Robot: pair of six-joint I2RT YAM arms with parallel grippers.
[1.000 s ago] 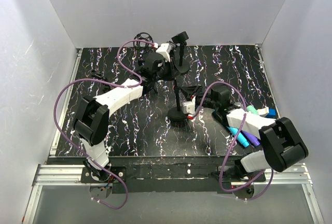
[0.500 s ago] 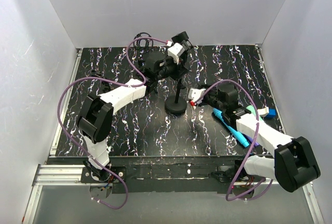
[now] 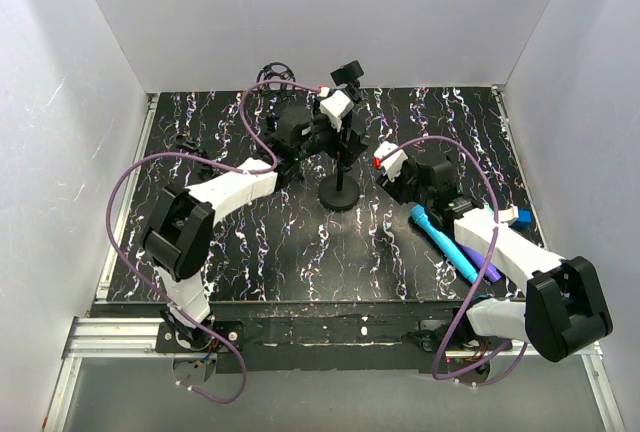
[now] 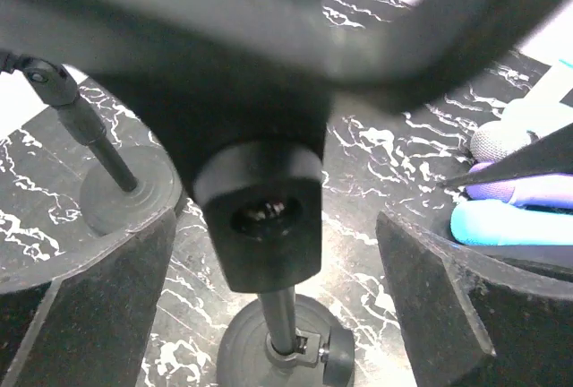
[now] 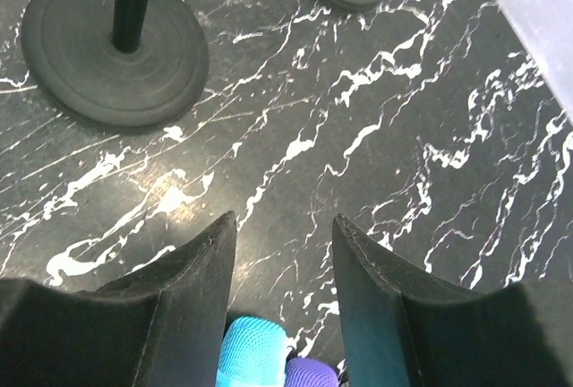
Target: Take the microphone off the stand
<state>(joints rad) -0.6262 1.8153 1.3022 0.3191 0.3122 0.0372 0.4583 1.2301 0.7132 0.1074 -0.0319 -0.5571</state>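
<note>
Microphone (image 3: 443, 240) shows whole overhead, only its end from right wrist.

tabletop (image 3: 250, 242): black, white marble veins | microphone stand (image 3: 340, 192): plain black | right of the stand: cyan microphone (image 3: 445, 244), purple microphone (image 3: 488, 272) | my left arm (image 3: 232, 182): white and black | my cable (image 3: 160, 156): purple

The left arm (image 3: 235, 184) and the right arm (image 3: 490, 237) are built the same: white shell links between big, rounded black joint housings (image 3: 180, 232). A thin purple cable (image 3: 118, 194) runs along each arm in loose loops. The fingers (image 5: 192, 288) are matte dark grey wedges. The right wrist carries a small red mark (image 3: 379, 163).
</note>
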